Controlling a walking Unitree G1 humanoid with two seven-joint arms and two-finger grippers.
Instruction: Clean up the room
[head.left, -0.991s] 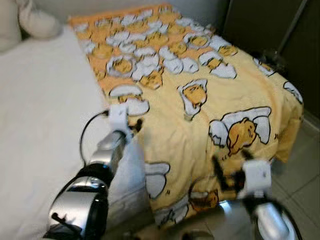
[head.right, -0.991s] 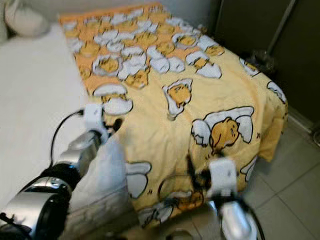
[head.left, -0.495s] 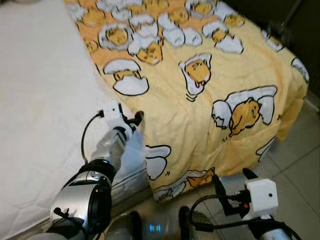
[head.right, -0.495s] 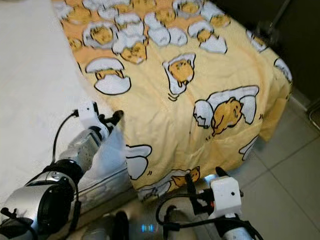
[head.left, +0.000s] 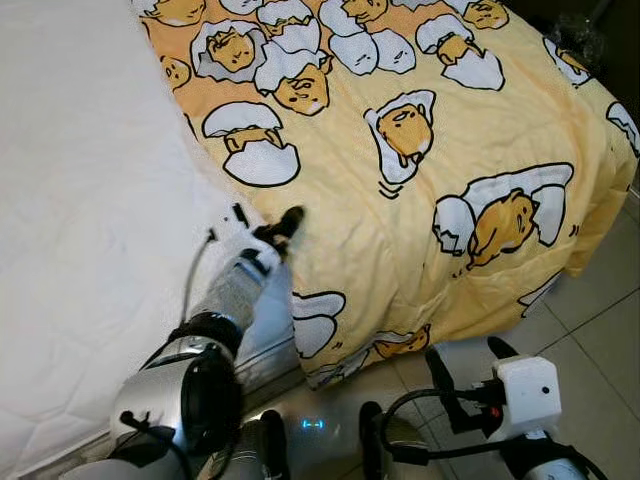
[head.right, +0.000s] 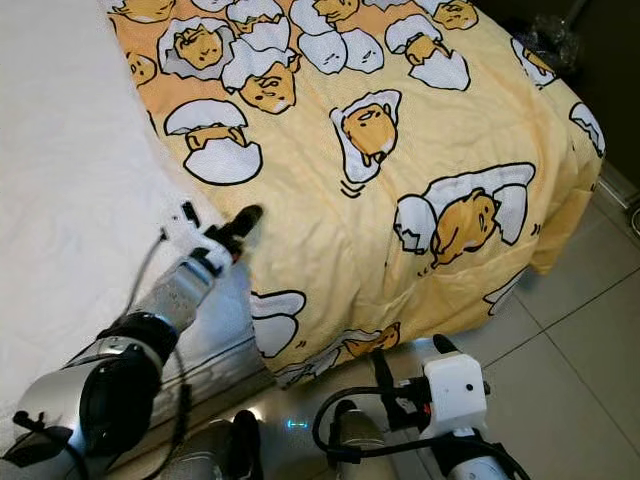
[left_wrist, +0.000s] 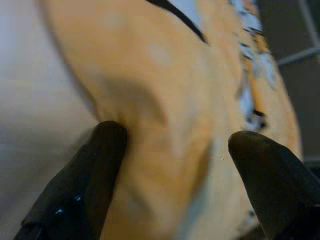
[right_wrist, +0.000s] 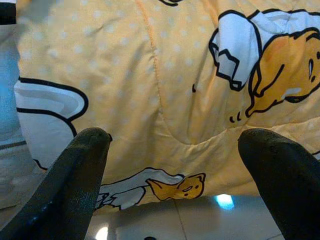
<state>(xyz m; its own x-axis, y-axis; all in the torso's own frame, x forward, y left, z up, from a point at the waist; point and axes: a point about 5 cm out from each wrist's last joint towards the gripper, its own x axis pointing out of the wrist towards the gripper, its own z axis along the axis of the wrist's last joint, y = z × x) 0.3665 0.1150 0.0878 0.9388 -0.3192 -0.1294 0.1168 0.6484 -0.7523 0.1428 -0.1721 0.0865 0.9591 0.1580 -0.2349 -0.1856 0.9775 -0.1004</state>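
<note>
Left hand (head.left: 288, 222) further onto blanket (head.left: 420, 150) (bed)

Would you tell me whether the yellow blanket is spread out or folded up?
Spread out: the blanket lies flat across the bed, its edge hanging toward the floor.

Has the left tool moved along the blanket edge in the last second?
No. The left tool has mostly come down and turned at the yellow blanket edge beside the white mattress.
</note>
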